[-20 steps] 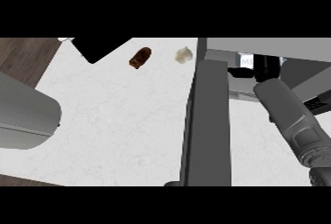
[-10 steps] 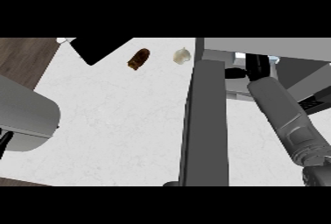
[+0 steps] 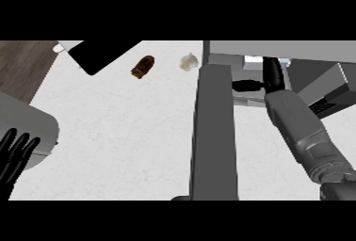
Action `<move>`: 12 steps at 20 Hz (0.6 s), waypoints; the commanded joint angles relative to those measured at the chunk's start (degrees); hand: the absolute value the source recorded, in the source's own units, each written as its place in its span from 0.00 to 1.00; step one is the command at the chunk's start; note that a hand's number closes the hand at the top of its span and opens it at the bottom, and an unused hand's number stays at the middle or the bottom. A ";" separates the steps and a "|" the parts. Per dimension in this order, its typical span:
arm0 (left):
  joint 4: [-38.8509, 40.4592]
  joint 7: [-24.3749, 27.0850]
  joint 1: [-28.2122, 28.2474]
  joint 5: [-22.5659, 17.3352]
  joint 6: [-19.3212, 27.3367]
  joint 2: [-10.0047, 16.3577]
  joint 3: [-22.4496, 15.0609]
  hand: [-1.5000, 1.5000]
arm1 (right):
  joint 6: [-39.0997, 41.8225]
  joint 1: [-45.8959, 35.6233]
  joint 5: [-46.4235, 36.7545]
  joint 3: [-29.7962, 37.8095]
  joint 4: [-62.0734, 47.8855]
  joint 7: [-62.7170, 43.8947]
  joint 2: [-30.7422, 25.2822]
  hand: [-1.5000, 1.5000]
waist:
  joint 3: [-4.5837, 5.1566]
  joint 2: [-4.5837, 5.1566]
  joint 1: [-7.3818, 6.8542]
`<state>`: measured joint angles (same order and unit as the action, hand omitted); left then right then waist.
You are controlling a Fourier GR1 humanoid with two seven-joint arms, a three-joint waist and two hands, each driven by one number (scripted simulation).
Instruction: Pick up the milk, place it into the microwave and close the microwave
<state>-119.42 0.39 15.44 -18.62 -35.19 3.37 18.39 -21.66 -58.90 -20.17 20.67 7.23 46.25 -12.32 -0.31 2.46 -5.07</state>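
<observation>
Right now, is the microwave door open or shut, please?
Open: the microwave door juts out over the counter; the right robot hand reaches inside.

**A Kitchen**

This is a kitchen. It has a white counter with little specks. A grey microwave sits on it with its door open. A brown snack and a pale snack lie on the counter.

White speckled counter is filling most of the view, evenly lit. Dark wood surface is showing top left. Black flat panel is lying at the far edge. Brown item and pale item are sitting right of it, apart. Grey rounded body is covering the left edge.
</observation>
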 commanded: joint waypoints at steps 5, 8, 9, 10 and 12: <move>-0.44 -2.53 -2.13 3.66 2.60 -3.26 -7.52 1.00 | 13.81 4.26 4.60 3.71 -0.71 3.95 0.00 0.00 | 0.11 -1.12 2.66; 0.26 -1.93 -3.11 4.99 2.41 -3.32 -10.01 1.00 | 15.92 6.61 5.40 4.20 -1.04 6.45 3.14 0.00 | 0.11 -1.00 2.32; 0.78 0.00 0.32 4.97 -0.02 -3.33 -9.85 1.00 | 19.28 8.66 6.53 5.04 -0.60 8.40 2.25 0.00 | 0.16 -1.43 2.71; -1.34 -4.78 -2.88 4.97 4.33 -3.34 -11.49 1.00 | 20.58 9.59 6.05 4.32 -0.71 8.67 2.77 0.00 | 0.14 -1.60 3.37; -2.99 -6.15 -0.25 2.65 2.12 -3.06 -11.37 1.00 | 22.15 10.97 7.14 4.82 -0.24 8.99 4.28 0.00 | 0.19 -1.92 3.52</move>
<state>-120.56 -2.69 14.62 -14.76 -33.28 0.41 8.69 -3.92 -51.28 -14.35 24.94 6.66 52.57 -10.02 -0.16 1.03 -2.29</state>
